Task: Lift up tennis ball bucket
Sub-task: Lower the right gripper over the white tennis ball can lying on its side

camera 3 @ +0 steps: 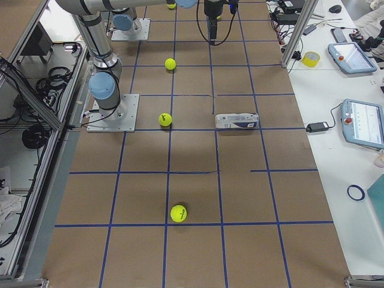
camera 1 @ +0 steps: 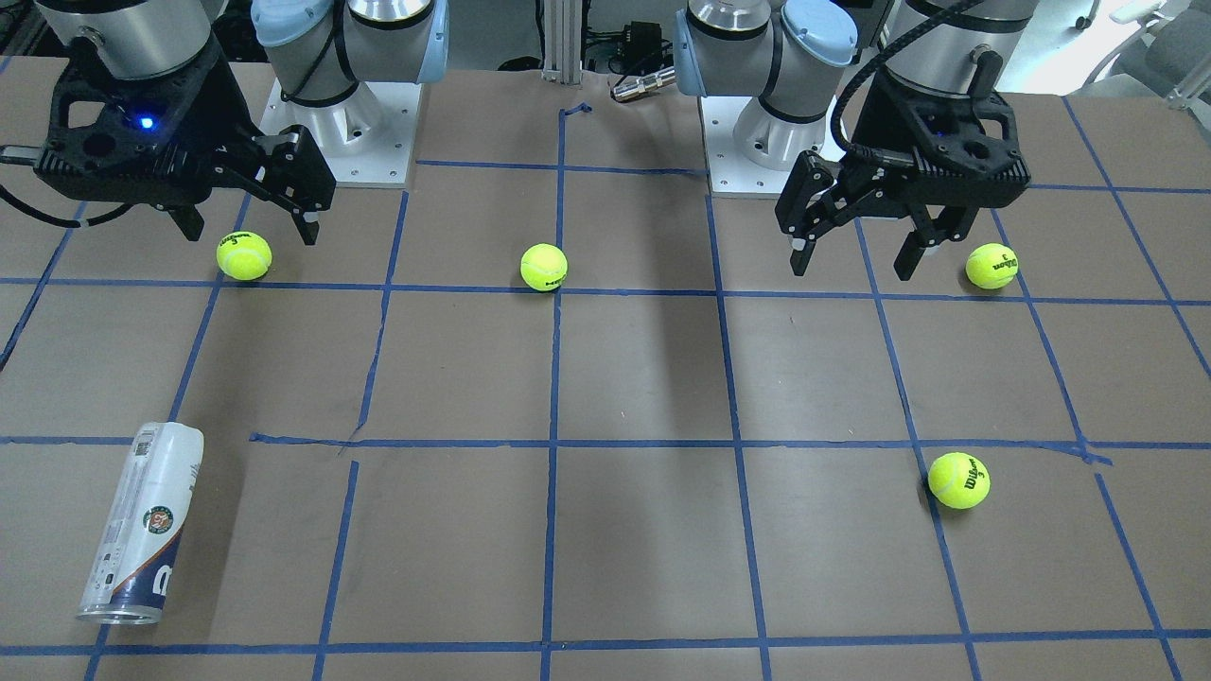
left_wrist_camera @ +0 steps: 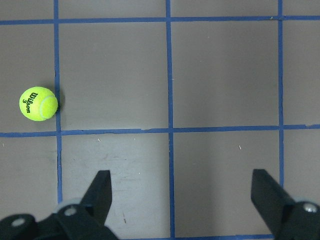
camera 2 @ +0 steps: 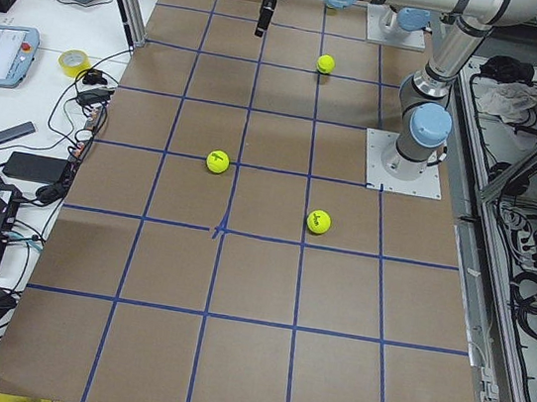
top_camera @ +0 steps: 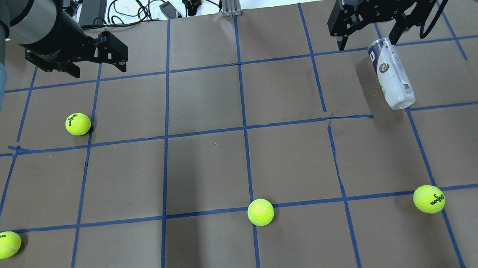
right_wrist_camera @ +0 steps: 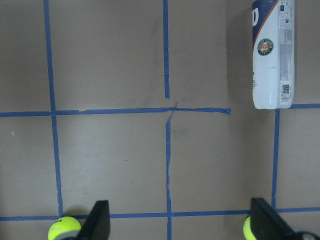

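The tennis ball bucket (camera 1: 142, 525) is a slim clear can with a white label, round emblem and navy band. It lies on its side on the brown table, metallic rim toward the operators' side. It also shows in the overhead view (top_camera: 390, 75), the right side view (camera 3: 237, 121) and the right wrist view (right_wrist_camera: 271, 55). My right gripper (camera 1: 251, 227) is open and empty, held above the table near the robot's base, well apart from the bucket. In the right wrist view the bucket is ahead and to the right of it (right_wrist_camera: 180, 222). My left gripper (camera 1: 853, 267) is open and empty on the other side.
Several yellow-green tennis balls lie loose on the table: one under the right gripper (camera 1: 244, 255), one in the middle (camera 1: 544, 267), one beside the left gripper (camera 1: 991, 266) and one further out (camera 1: 958, 480). Blue tape lines grid the table. Cables and devices lie past the far edge (top_camera: 137, 6).
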Robot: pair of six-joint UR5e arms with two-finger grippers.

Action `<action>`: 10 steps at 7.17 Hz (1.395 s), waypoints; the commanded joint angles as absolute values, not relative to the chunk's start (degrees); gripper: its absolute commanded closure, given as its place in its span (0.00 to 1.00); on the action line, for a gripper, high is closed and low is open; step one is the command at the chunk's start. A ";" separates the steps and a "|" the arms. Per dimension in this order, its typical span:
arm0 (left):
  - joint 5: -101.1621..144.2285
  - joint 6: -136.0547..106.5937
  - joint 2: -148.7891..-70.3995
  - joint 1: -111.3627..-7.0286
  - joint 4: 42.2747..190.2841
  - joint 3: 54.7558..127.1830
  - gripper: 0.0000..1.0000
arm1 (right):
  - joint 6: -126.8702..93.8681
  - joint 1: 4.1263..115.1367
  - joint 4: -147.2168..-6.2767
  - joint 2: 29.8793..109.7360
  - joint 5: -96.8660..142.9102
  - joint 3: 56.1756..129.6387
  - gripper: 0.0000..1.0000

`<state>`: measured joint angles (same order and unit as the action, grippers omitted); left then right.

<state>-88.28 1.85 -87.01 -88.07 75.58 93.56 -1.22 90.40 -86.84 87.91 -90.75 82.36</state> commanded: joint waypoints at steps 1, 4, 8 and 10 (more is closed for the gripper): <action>-88.33 1.85 -86.92 -88.07 75.59 93.52 0.00 | -1.14 90.26 -87.01 87.37 -90.88 82.35 0.00; -88.24 1.85 -86.92 -88.07 75.59 93.60 0.00 | -0.88 87.21 -87.97 82.82 -90.53 81.22 0.00; -88.24 1.85 -86.75 -88.07 75.67 93.69 0.00 | 4.48 78.77 -102.01 67.98 -91.14 76.48 0.00; -88.33 1.85 -86.66 -87.98 75.67 93.69 0.00 | 8.69 76.30 -106.85 61.29 -94.66 75.24 0.00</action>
<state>-88.31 1.85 -86.73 -88.00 75.67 93.69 6.76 78.13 -103.74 65.39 -93.40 76.00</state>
